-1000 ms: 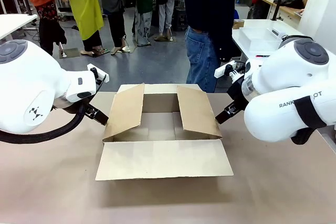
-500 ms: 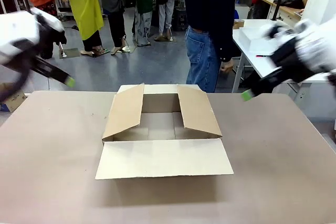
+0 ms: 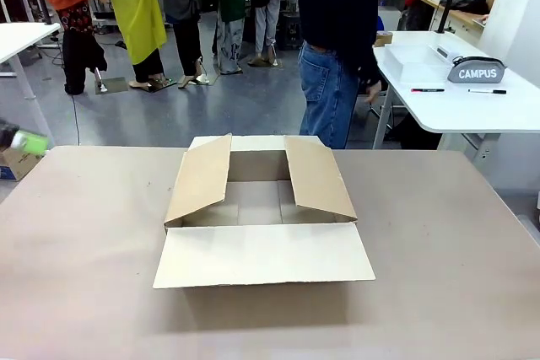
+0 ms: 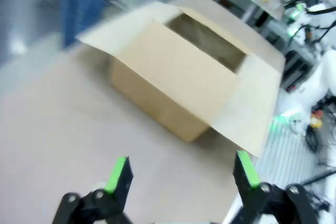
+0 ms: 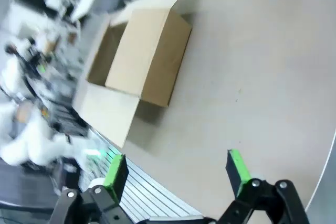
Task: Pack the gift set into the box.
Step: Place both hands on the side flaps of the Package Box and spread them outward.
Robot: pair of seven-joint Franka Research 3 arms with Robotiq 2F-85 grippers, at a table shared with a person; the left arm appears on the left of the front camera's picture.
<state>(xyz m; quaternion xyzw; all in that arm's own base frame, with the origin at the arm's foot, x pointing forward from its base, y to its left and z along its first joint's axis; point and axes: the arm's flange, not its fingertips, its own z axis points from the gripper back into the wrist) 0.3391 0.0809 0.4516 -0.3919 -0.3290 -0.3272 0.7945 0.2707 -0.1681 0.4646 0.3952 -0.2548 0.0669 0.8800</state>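
The box [image 3: 261, 208] stands open at the middle of the brown table, its front and back flaps folded outward and its inside bare. Parts of the gift set lie on a white side table [image 3: 456, 107] at the back right: a pale tray [image 3: 413, 63], a grey pouch lettered "CAMPUS" [image 3: 477, 71] and two pens [image 3: 428, 90]. My left gripper [image 4: 182, 171] is open and empty, high above the table, looking down at the box [image 4: 178, 72]. One blurred green pad [image 3: 32, 143] of it shows at the far left edge. My right gripper [image 5: 176, 170] is also open and empty, well off from the box [image 5: 149, 59].
A person in a dark top and jeans [image 3: 333, 48] stands at the far side of the table, a hand near the side table. Other people stand farther back on the left. Bare tabletop [image 3: 84, 250] surrounds the box.
Both arms have drawn back from the box's side flaps, the left one out to the left, the right one out to the right. The flaps stay open. The side table with the pouch is now uncovered.
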